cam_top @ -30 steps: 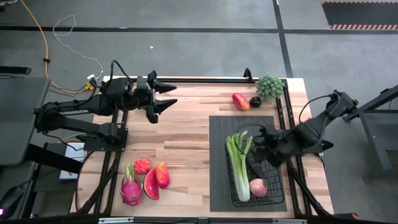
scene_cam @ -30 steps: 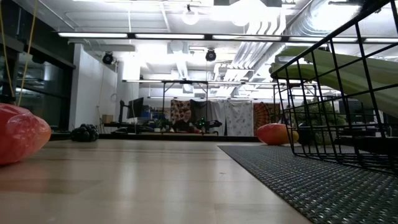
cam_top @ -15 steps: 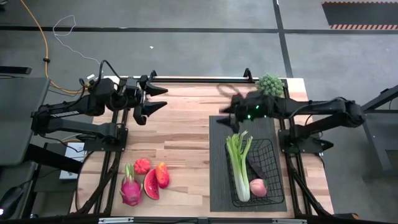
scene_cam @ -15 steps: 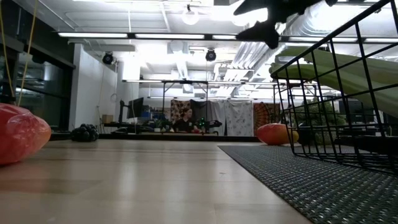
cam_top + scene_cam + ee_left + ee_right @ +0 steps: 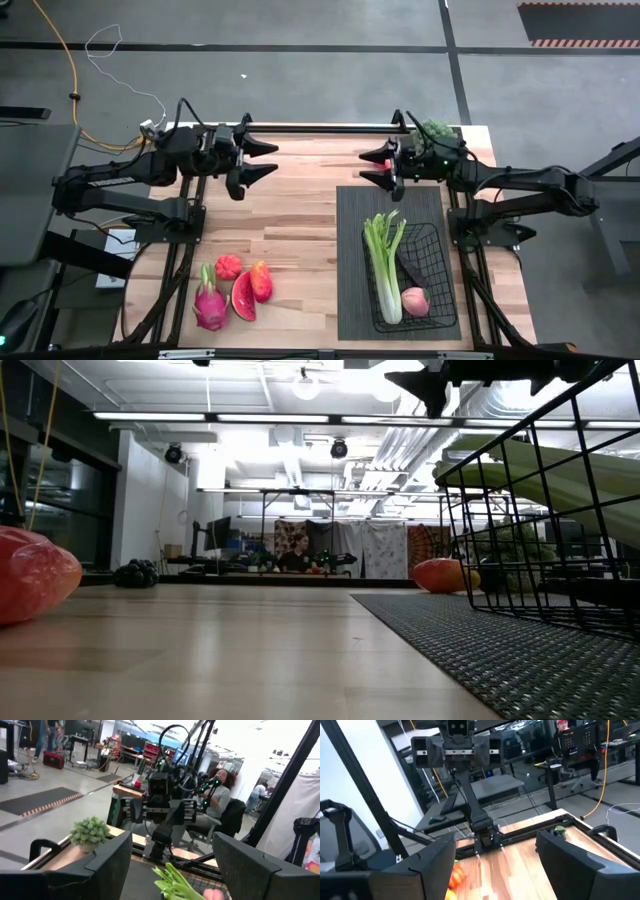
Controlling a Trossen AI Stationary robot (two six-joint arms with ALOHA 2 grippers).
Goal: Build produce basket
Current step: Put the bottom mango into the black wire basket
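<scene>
The basket (image 5: 415, 281) sits on a dark ribbed mat (image 5: 352, 250) on the right side of the table (image 5: 300, 215). Inside it we see a celery bunch (image 5: 383, 262) and a peach (image 5: 414, 301). A dragon fruit (image 5: 209, 304) and a watermelon slice (image 5: 243, 296) lie near the front left edge, well apart from the basket. The left gripper (image 5: 266, 160) hangs over the back left of the table, its fingers spread apart with nothing between them. The right gripper (image 5: 374, 167) hangs over the back of the mat, also spread apart and holding nothing. We see a person (image 5: 220, 787) sitting beyond the table.
</scene>
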